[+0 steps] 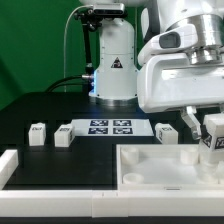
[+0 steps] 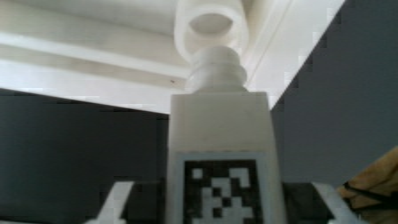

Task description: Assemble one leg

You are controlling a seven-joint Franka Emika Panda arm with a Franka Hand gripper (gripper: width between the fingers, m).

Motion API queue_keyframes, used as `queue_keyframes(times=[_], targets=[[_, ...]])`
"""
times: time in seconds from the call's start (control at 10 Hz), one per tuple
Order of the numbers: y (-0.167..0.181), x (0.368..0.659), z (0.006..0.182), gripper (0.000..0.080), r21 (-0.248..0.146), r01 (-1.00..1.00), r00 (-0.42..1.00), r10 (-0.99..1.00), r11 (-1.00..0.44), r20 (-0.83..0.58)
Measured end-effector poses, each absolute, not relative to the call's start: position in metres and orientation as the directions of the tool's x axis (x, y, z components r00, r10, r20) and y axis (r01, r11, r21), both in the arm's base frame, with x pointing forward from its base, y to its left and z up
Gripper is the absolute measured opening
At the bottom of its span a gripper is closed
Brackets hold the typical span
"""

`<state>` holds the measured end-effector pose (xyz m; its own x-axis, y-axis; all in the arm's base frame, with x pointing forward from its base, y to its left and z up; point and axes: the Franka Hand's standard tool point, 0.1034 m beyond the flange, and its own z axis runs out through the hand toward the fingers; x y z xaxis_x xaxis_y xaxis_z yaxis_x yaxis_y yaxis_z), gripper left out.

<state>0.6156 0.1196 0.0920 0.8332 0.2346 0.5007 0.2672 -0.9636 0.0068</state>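
My gripper (image 1: 207,133) is shut on one leg (image 1: 213,135), a small white block held upright over the near right corner of the large white tray-like part (image 1: 150,172). In the wrist view the leg (image 2: 221,120) fills the middle, its black-and-white tag (image 2: 222,192) facing the camera, between the fingers (image 2: 119,203) of my gripper (image 2: 226,206). Its threaded tip (image 2: 215,68) points at a round hole (image 2: 210,24) in the tray-like part (image 2: 89,60); whether it touches I cannot tell. Three more legs (image 1: 38,133) (image 1: 63,137) (image 1: 165,131) lie on the black table.
The marker board (image 1: 110,127) lies flat in the middle of the table, between the loose legs. A white raised block (image 1: 6,166) stands at the exterior view's left front edge. The robot's base (image 1: 115,60) rises behind the marker board.
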Motion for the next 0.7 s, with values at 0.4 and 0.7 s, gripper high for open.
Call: queue_keyframes(times=[0.4,0.7], targets=[[0.1189,0.6126,0.0840,0.0291,0.006,0.266,0.834,0.233,-0.964,0.500],[0.1203,0.6137,0.0808,0.0291,0.006,0.267,0.831,0.233,-0.964,0.505]])
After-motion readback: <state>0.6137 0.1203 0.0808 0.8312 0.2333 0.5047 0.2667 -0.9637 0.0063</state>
